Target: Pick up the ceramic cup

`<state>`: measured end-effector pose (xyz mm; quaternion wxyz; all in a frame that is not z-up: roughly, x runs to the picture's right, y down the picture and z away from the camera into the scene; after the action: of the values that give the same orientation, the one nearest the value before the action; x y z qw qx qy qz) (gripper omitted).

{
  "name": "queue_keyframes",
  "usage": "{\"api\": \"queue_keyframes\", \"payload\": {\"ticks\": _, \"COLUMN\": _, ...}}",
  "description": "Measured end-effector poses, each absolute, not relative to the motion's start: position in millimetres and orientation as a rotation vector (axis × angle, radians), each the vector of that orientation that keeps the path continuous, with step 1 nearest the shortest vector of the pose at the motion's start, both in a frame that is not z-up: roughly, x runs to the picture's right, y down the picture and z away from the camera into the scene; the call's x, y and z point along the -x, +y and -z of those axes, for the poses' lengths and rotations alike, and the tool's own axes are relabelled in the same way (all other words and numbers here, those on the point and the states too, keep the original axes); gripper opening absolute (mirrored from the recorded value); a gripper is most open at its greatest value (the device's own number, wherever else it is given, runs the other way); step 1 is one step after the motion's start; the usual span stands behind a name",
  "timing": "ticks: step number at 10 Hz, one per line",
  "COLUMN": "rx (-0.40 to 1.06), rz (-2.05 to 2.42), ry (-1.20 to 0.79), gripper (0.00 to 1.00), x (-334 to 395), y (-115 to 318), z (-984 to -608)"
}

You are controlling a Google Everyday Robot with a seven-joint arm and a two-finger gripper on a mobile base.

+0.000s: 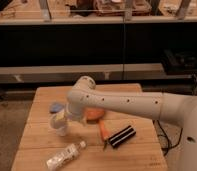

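Note:
The ceramic cup [58,126] is small and pale whitish and stands on the left part of the wooden table [42,140]. My gripper [67,118] reaches in from the right at the end of the white arm [132,104]. It sits right at the cup's upper right side and covers part of its rim. Whether it touches or holds the cup does not show.
An orange pan [94,115] lies just right of the cup, partly under the arm. An orange carrot-like piece [104,131] and a black ribbed object [122,136] lie further right. A clear bottle [66,155] lies near the front edge. A blue object [55,106] lies behind the cup.

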<state>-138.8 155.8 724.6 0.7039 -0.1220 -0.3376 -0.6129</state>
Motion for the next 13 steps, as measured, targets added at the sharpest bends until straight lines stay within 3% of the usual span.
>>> {"api": "queue_keyframes", "payload": {"ticks": 5, "rx": 0.275, "rz": 1.346, "ry": -0.720, "gripper": 0.80, "x": 144, "y": 153, "z": -755}}
{"api": "queue_keyframes", "payload": {"ticks": 13, "rx": 0.263, "rz": 1.352, "ry": -0.738, "gripper": 0.80, "x": 148, "y": 168, "z": -770}}
